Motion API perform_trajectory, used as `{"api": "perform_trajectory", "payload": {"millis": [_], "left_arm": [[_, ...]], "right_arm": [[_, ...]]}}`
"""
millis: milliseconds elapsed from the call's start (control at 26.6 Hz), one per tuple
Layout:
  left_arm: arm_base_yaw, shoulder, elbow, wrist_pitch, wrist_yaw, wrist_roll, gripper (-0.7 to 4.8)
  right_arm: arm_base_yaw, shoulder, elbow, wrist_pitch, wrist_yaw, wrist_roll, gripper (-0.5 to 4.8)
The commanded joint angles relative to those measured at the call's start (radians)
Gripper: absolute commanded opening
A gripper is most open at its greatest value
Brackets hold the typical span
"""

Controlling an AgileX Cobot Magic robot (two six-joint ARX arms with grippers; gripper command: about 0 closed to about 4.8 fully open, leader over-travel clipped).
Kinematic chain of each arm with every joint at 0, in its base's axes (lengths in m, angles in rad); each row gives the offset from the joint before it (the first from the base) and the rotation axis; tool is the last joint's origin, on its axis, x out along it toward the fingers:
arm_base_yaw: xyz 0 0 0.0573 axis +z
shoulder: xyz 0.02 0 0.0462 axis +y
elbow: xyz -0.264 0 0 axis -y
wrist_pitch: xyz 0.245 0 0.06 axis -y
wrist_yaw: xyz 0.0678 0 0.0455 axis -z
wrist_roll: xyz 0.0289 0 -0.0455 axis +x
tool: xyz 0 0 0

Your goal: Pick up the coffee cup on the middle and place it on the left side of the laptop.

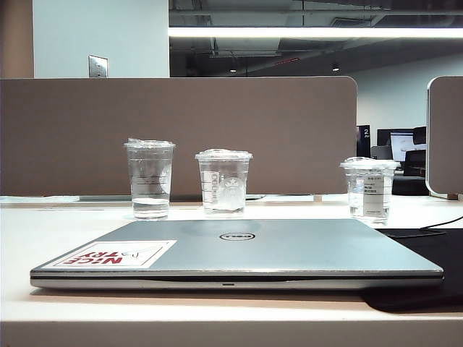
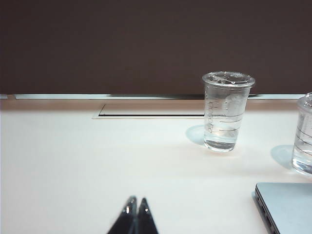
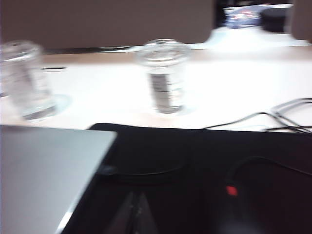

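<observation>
The coffee cup [image 1: 223, 182], clear with a flat lid and a faint round logo, stands in the middle of the desk behind the closed silver laptop [image 1: 239, 253]. No gripper shows in the exterior view. In the left wrist view my left gripper [image 2: 137, 201] is shut and empty over bare desk, well short of the cups. The coffee cup [image 2: 305, 136] is cut off at that view's edge, beside the laptop's corner [image 2: 285, 204]. My right gripper [image 3: 137, 196] is shut and empty over a black mat, with the blurred coffee cup [image 3: 25, 80] beyond the laptop [image 3: 44, 170].
A taller ringed clear cup [image 1: 150, 181] stands left of the coffee cup. A shorter cup with a white label [image 1: 369, 189] stands to the right. A black mat [image 3: 195, 165] with cables [image 3: 287, 109] lies right of the laptop. A grey partition [image 1: 181, 130] backs the desk.
</observation>
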Motion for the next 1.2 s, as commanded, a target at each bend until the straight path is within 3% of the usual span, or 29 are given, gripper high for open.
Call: {"api": "perform_trajectory", "payload": {"millis": [38, 452, 602, 715, 753, 941, 1092, 1205], "left_arm": [[-0.001, 0.0, 0.003, 0.008, 0.0, 0.008, -0.05], [-0.001, 0.0, 0.003, 0.012, 0.0, 0.007, -0.05], [-0.001, 0.0, 0.003, 0.048, 0.001, 0.007, -0.05], [-0.001, 0.0, 0.003, 0.079, 0.093, -0.131, -0.06], [-0.001, 0.0, 0.003, 0.098, 0.13, -0.138, -0.06], [-0.006, 0.012, 0.014, 0.173, 0.272, -0.122, -0.06], [-0.006, 0.069, 0.047, 0.196, 0.294, -0.104, -0.05], [-0.006, 0.174, 0.06, 0.314, 0.341, -0.09, -0.05]], "right_arm": [[0.071, -0.002, -0.004, 0.02, 0.0, -0.001, -0.05], [0.369, -0.002, -0.004, 0.02, -0.001, -0.001, -0.05], [0.398, -0.002, -0.004, 0.019, -0.001, -0.001, -0.05], [0.397, -0.002, -0.004, 0.019, 0.0, -0.001, -0.05], [0.397, -0.002, -0.004, 0.019, 0.0, 0.0, -0.05], [0.399, -0.001, -0.004, 0.019, 0.0, -0.001, -0.05], [0.403, 0.002, -0.004, 0.018, 0.0, -0.001, -0.05], [0.402, 0.002, -0.004, 0.018, 0.0, -0.001, -0.05]]}}
